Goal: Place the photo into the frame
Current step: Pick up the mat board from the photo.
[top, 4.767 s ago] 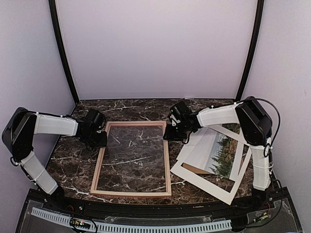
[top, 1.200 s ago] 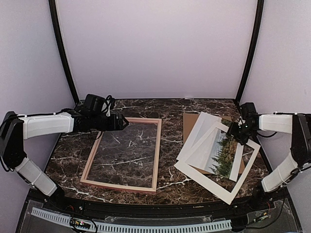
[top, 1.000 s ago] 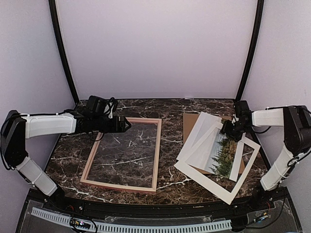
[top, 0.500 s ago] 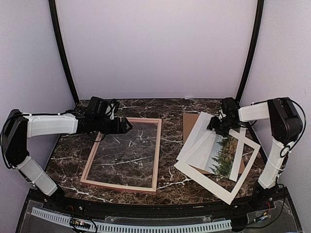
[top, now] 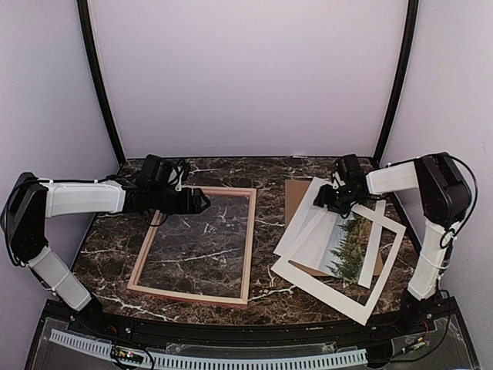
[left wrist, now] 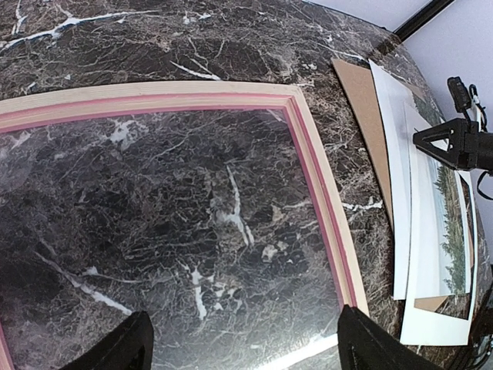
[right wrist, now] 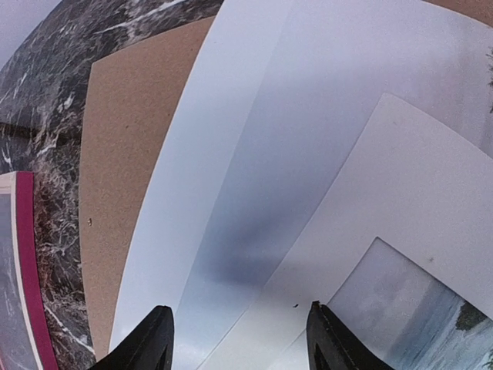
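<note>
Right of the one pink frame [top: 249,239] lie one photo [top: 350,250], one white mat [top: 323,290] and one cardboard backing board [top: 293,193]; left gripper [left wrist: 246,348] and right gripper [right wrist: 239,339] both spread.

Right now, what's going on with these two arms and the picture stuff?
The pink-red frame lies empty on the marble table, the open left gripper over its far end. The open right gripper is low over the far corner of the stacked photo, white mat and brown backing board. Nothing is held yet.

A: Where's the thin pink-red wooden picture frame [top: 249,243]?
B: Flat, left of centre, tan side up.
A: And the paper print of green conifers [top: 348,248]?
B: Flat on the right, skewed, picture up, partly covered.
</note>
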You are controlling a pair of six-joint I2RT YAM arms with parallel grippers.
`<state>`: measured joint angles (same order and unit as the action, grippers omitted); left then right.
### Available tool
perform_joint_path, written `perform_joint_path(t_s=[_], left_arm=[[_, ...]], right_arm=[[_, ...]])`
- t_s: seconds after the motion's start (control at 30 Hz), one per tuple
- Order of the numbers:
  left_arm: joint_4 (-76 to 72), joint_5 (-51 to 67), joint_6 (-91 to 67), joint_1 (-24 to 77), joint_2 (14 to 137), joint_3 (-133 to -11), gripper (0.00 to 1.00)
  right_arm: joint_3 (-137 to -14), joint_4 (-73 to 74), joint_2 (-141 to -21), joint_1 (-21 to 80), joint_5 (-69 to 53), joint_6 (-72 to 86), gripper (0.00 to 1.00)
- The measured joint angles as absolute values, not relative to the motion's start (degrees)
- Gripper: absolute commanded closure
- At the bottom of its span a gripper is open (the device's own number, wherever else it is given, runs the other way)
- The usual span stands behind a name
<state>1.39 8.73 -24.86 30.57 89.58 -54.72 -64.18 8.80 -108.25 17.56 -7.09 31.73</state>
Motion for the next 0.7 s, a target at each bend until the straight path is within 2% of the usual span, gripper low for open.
perform_joint_path(t_s=[0.43,0.7], left_arm=[[1.6,9.6,-24.3,32.2,91.2,-55.2,0.15],[1.7,11.0,-22.5,36.7,94.4,-58.5,0.15]], right_arm=[[-70.3,7.6,-113.6,25.6,-16.8,25.7,0.41],[-73.6,11.5,-114.8,29.2,-21.9,21.2,0.42]])
